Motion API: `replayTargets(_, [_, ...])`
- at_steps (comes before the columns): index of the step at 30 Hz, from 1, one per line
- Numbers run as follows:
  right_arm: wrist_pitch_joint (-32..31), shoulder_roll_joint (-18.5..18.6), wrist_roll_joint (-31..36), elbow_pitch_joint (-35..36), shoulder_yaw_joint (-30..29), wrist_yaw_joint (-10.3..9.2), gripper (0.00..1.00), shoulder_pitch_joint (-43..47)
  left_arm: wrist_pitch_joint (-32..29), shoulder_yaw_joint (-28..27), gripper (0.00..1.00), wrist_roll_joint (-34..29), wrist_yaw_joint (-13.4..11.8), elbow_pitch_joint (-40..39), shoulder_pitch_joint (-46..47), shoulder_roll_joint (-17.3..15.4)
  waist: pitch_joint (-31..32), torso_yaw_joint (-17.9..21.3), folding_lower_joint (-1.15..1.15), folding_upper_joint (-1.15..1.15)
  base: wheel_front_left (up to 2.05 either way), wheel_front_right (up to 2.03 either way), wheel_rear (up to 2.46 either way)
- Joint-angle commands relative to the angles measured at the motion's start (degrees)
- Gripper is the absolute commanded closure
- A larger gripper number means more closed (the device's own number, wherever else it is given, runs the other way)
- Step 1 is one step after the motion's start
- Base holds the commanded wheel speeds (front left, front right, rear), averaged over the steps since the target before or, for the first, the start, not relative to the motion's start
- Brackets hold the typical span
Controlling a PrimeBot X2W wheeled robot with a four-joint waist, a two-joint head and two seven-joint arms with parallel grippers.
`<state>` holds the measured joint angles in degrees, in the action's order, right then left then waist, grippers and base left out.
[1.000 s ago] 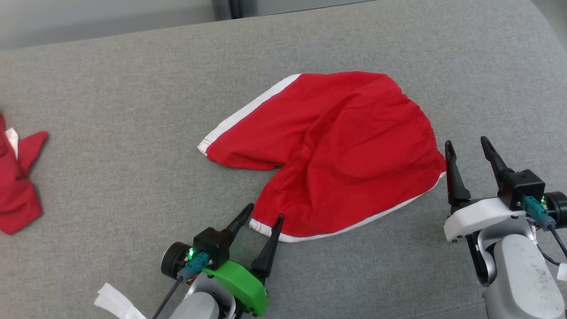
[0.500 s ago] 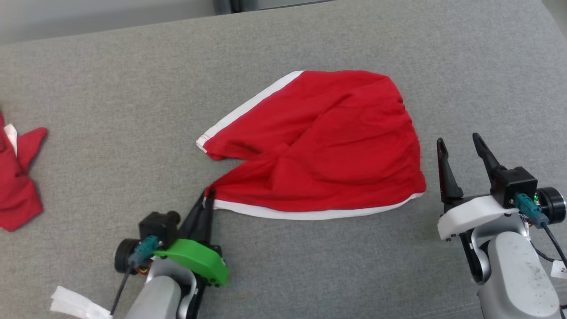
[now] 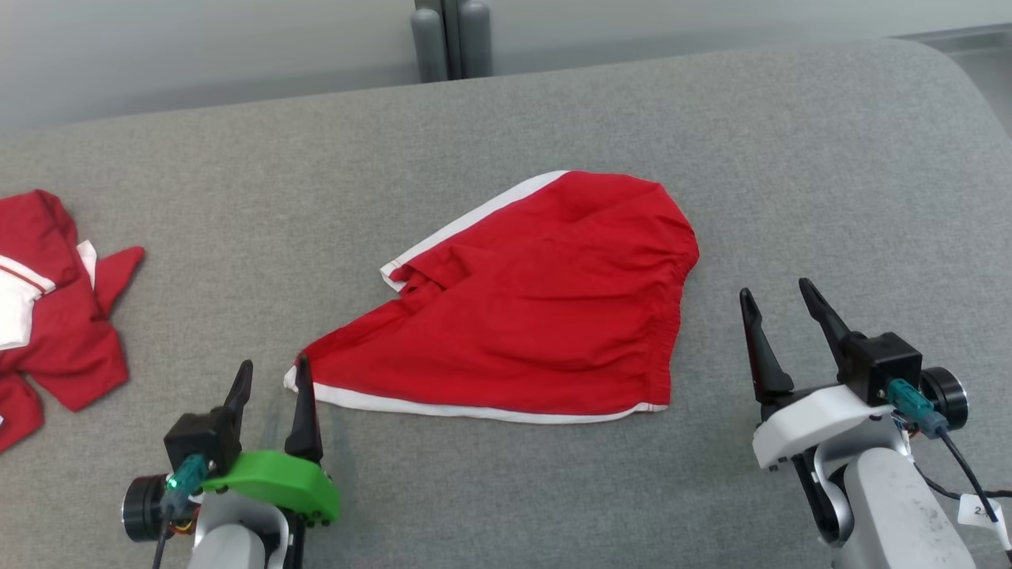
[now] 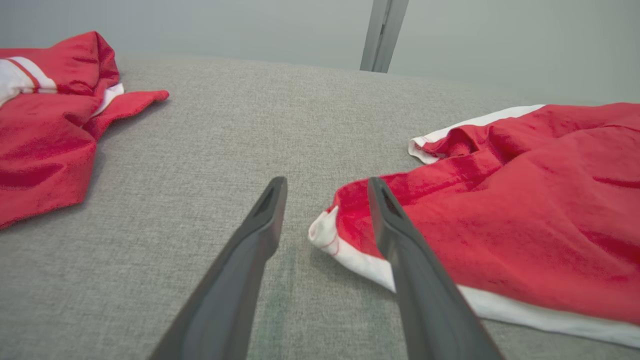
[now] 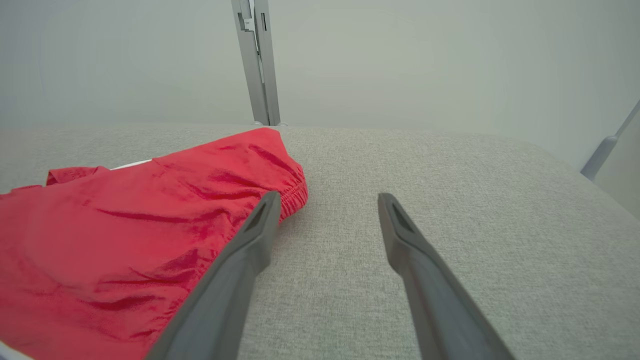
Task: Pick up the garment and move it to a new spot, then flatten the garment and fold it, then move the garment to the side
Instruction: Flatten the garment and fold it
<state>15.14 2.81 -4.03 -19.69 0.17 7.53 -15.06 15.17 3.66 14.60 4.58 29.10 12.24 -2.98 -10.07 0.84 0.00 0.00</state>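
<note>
The red garment (image 3: 522, 316) lies spread mid-way across the grey cushion (image 3: 237, 182), its white-trimmed hem corner just beside the left gripper (image 3: 274, 362), whose fingers stand apart, clamping nothing. The right gripper (image 3: 775, 287) is spread wide too, empty, near the elastic waistband. Another red garment (image 3: 55, 316) lies far left

Bright, diffuse light, probably overhead; faint shadows. 3 views sharp; wrist edges bow, near fingers (image 4: 225, 300) soft.
</note>
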Motion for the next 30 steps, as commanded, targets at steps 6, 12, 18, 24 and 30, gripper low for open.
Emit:
replayTargets(6, [0.0, 0.2, -1.8, 2.0, 0.0, -0.08, 0.00, 5.0, 0.0, -0.3, 0.00, -5.9, 1.0, -5.8, -7.7, 0.0, 5.7, -1.3, 0.00, 0.00, 0.00, 0.00, 0.00])
replayTargets(12, [0.0, 0.2, -3.5, 0.0, 2.0, -0.08, 0.00, 8.8, 0.0, 1.0, 0.00, -7.0, 1.9, -6.3, -11.7, -0.1, 7.9, -1.8, 0.00, 0.00, 0.00, 0.00, 0.00])
replayTargets(18, [0.0, 0.2, -4.0, -1.4, 3.9, -0.08, 0.00, 8.8, 0.0, 1.4, 0.00, -6.3, 2.1, -7.1, -11.4, 0.0, 6.9, -2.3, 0.00, 0.00, 0.00, 0.00, 0.00])
replayTargets(24, [0.0, 0.2, -3.8, -6.9, 7.4, -0.08, 0.00, 6.4, 0.0, 2.0, 0.00, -5.9, 2.2, -6.7, -9.4, 0.0, 4.6, -3.0, 0.00, 0.00, 0.00, 0.00, 0.00])
replayTargets(30, [0.0, 0.2, -5.2, -13.0, 10.1, -0.08, 0.00, 2.5, 0.0, 2.6, 0.00, -5.6, 2.4, -6.6, -7.4, 0.0, 1.3, -4.0, 0.00, 0.00, 0.00, 0.00, 0.00])
